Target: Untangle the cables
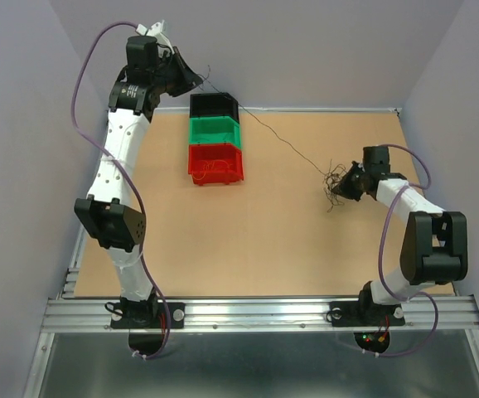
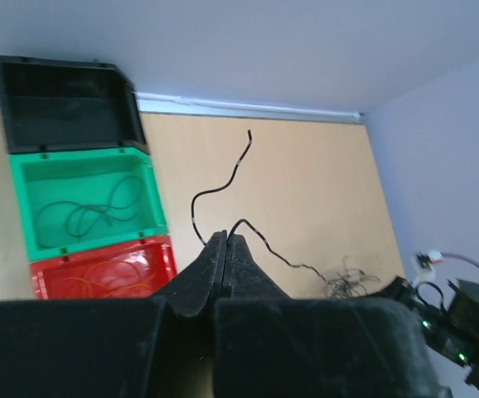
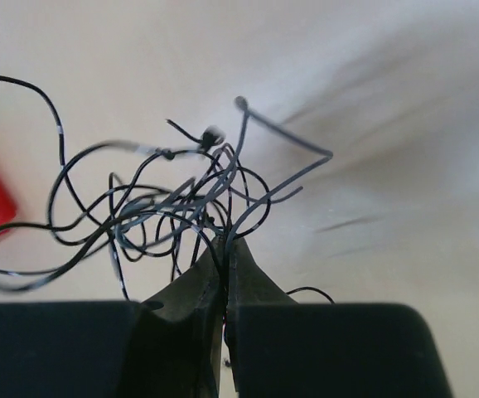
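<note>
My left gripper (image 1: 196, 80) is raised above the far left, behind the bins, shut on one thin black wire (image 1: 277, 137). The wire runs from it across the table to a wispy black clump of cables (image 1: 333, 178). In the left wrist view the wire (image 2: 264, 245) leaves the shut gripper (image 2: 225, 236) both ways. My right gripper (image 1: 345, 181) is shut on the clump at the right; the wrist view shows curly black wires (image 3: 157, 203) fanning from its shut tips (image 3: 225, 242). Green wire (image 2: 90, 211) lies in the green bin, orange wire (image 2: 99, 278) in the red bin.
Three plastic bins stand in a row at the far left: black (image 1: 213, 106), green (image 1: 215, 131), red (image 1: 216, 164). The grey back wall and side walls close in the table. Purple arm cables (image 1: 82, 75) loop beside both arms.
</note>
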Controlling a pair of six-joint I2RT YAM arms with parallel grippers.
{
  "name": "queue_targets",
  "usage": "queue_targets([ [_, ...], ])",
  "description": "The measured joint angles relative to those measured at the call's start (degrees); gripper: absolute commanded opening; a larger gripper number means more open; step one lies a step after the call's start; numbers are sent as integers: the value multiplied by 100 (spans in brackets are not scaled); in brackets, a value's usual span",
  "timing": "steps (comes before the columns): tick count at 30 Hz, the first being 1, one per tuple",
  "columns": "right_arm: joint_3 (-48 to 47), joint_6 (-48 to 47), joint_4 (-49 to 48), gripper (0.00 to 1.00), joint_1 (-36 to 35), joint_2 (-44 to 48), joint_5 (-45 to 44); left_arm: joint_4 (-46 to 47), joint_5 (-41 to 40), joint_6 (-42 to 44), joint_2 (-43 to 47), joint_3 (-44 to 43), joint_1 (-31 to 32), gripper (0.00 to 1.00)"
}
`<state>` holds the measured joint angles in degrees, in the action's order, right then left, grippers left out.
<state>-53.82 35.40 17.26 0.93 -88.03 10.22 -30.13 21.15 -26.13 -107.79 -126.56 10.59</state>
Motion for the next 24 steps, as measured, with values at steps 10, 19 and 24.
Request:
queue_targets([
  [10, -157, 415, 304, 6, 214, 0, -468, -597, -1106, 151, 511, 105, -221, 0],
  [19, -249, 472, 560, 24, 599, 17, -691, -483, -1163, 136, 710, 275, -874, 0],
  [24, -249, 328, 879, 29, 872, -170, -933, 275, -918, 142, 986, 525, -990, 0],
])
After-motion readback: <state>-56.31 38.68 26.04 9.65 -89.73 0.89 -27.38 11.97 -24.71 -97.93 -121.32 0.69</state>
